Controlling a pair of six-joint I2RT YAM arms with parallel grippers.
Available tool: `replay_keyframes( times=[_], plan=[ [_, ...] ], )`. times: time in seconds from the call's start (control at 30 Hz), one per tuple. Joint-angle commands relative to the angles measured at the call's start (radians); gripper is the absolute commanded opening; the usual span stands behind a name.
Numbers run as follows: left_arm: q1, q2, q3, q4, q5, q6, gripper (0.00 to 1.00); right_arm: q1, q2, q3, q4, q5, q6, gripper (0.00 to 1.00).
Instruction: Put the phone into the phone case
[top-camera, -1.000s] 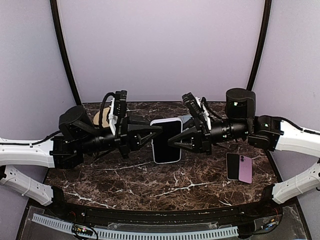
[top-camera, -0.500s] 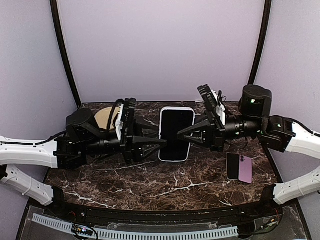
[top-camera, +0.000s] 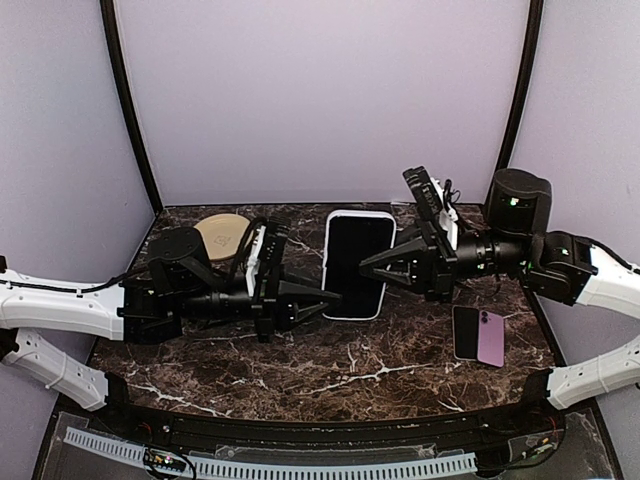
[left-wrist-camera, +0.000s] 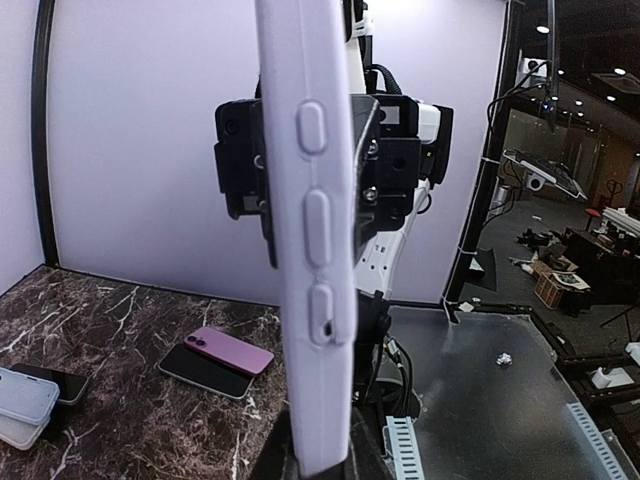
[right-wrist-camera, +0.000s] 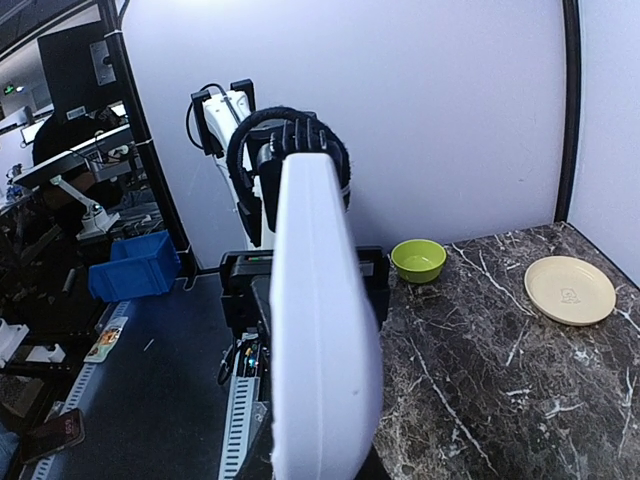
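Note:
A white phone case with a black-screened phone in it hangs upright in the air above the middle of the table. My left gripper grips its lower left edge and my right gripper grips its right edge. In the left wrist view the case's side with its buttons rises from between my fingers, with my left gripper shut on it. In the right wrist view the case's smooth edge fills the middle, with my right gripper shut on it.
A purple phone and a black phone lie side by side on the marble table at the right. A cream plate sits at the back left. A green bowl shows in the right wrist view. Pale cases lie at the left wrist view's left.
Both grippers have carried the cased phone a little to the right. It now leans a little to the right, and the left arm sits lower and reaches further right.

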Motion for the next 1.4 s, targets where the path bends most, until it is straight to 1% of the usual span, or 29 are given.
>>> replay_keyframes(
  times=[0.0,0.07,0.1,0.13,0.17,0.2,0.23,0.27,0.3,0.33,0.4,0.5,0.63,0.83,1.0,1.2,1.27,1.37],
  plan=[
    [-0.004,0.001,-0.007,0.012,0.009,0.013,0.0,-0.004,-0.027,0.025,0.085,0.024,0.017,0.0],
    [-0.006,-0.003,-0.007,0.016,-0.021,0.012,0.0,-0.005,-0.015,0.03,0.076,0.063,0.025,0.2],
    [-0.007,-0.005,-0.007,0.02,-0.037,0.012,0.0,-0.005,-0.007,0.033,0.073,0.101,0.034,0.4],
    [-0.007,-0.011,-0.007,0.022,-0.091,0.013,0.0,-0.004,0.003,0.037,0.071,0.181,0.046,0.55],
    [-0.007,-0.015,-0.007,0.023,-0.123,0.017,0.0,-0.004,0.013,0.039,0.072,0.263,0.068,0.66],
    [-0.008,-0.016,-0.005,0.025,-0.199,0.02,0.0,-0.002,0.023,0.042,0.075,0.343,0.092,0.74],
    [-0.009,-0.018,-0.004,0.032,-0.239,0.029,0.0,0.001,0.03,0.042,0.085,0.408,0.113,0.8],
    [-0.012,-0.018,-0.004,0.038,-0.319,0.035,0.0,0.008,0.036,0.035,0.112,0.469,0.136,0.87],
    [-0.014,-0.015,-0.005,0.063,-0.361,0.046,0.0,0.019,0.037,0.019,0.152,0.517,0.153,0.92],
    [-0.019,-0.013,-0.003,0.078,-0.435,0.052,0.0,0.033,0.036,-0.003,0.196,0.582,0.168,0.97],
    [-0.027,-0.001,0.003,0.119,-0.531,0.069,0.0,0.071,0.031,-0.059,0.284,0.706,0.196,0.98],
    [-0.035,0.026,0.011,0.165,-0.621,0.09,0.0,0.102,0.046,-0.089,0.373,0.828,0.241,0.98],
    [-0.037,0.061,0.026,0.182,-0.708,0.083,0.0,0.128,0.121,-0.033,0.367,0.847,0.234,0.99],
    [-0.039,0.101,0.056,0.192,-0.714,0.06,0.0,0.145,0.207,0.042,0.305,0.869,0.203,0.99],
    [-0.04,0.116,0.063,0.219,-0.7,0.065,0.0,0.145,0.271,0.094,0.227,0.933,0.206,0.98],
    [-0.041,0.116,0.058,0.243,-0.691,0.066,0.0,0.139,0.294,0.08,0.206,0.951,0.213,0.99],
    [-0.041,0.116,0.059,0.244,-0.691,0.064,0.0,0.127,0.289,0.066,0.209,0.933,0.224,0.99],
    [-0.041,0.12,0.059,0.243,-0.673,0.058,0.0,0.124,0.273,0.053,0.229,0.911,0.224,0.91]
  ],
)
